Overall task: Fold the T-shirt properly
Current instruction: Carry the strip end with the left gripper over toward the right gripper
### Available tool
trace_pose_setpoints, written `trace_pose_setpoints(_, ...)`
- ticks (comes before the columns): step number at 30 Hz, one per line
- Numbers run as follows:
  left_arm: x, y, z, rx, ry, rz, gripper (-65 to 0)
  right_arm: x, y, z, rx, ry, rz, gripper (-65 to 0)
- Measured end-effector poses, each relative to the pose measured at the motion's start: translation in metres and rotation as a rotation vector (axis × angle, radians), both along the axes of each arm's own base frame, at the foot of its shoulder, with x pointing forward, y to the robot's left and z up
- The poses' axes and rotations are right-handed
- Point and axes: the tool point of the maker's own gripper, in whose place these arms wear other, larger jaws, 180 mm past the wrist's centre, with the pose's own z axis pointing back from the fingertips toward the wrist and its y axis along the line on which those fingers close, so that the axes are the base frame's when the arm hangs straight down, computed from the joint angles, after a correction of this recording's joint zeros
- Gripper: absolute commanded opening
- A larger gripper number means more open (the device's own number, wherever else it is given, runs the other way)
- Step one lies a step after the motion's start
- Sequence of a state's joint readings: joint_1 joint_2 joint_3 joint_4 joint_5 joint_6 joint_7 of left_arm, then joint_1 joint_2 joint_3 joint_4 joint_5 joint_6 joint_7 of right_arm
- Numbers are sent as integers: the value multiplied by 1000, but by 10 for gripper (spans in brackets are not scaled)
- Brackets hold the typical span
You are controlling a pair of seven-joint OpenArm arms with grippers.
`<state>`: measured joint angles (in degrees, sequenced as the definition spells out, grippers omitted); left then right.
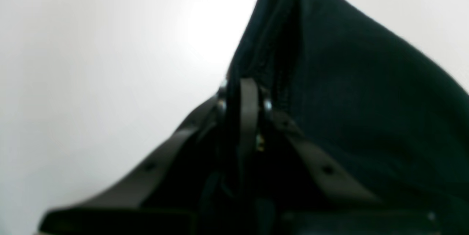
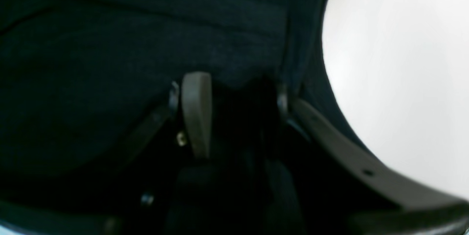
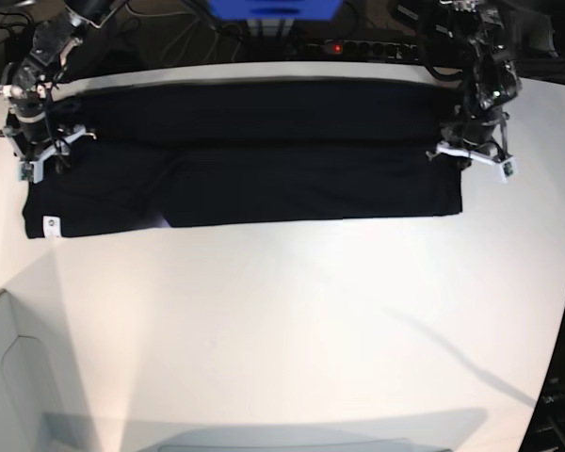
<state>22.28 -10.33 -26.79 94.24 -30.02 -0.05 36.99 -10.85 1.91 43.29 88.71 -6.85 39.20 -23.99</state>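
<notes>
Where the left gripper (image 1: 244,96) meets the cloth, its jaws have come together on a raised ridge of the T-shirt (image 3: 264,160), pinching the black fabric at the garment's end on the base view's right side (image 3: 473,151), which looks like a hold taken so that end can be lifted and carried over. At the opposite end the right gripper (image 2: 234,96) stands with its jaws apart, dark cloth lying between and around the fingers (image 2: 196,110); whether it actually bears on the fabric cannot be told, since that view is dim and blurred. In the base view this gripper (image 3: 38,151) sits at the shirt's left end. Between the two, the T-shirt lies stretched as a long band across the far part of the white surface (image 3: 292,320), apparently already doubled lengthwise, with a small white tag (image 3: 50,224) showing at its near left corner. Holding both ends would keep the band taut and square for the next fold.
</notes>
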Motion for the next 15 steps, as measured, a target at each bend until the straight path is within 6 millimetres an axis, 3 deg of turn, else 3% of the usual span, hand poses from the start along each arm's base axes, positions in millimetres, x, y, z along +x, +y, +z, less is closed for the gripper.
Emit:
trace_pose_setpoints(2, -2, -8, 14, 12, -19, -27, -650, 3, 4, 0, 6, -5, 10, -419)
trace_pose_setpoints(5, 13, -21, 55, 37, -135, -65, -650, 5, 5, 0, 9, -9, 11, -419)
trace_pose_setpoints(8, 23, -37, 83, 34, -218, -86, -650, 4, 5, 0, 11, -9, 11, -419)
trace_pose_setpoints(11, 24, -50, 94, 13, -259, -87, -650, 4, 6, 0, 13, -10, 10, -419)
trace_pose_setpoints(13, 23, -59, 89, -5, -248, -86, -650, 4, 6, 0, 13, -11, 10, -419)
trace_pose_setpoints(15, 25, -81, 84, -42, -239, -131, -650, 4, 6, 0, 13, -10, 10, -419)
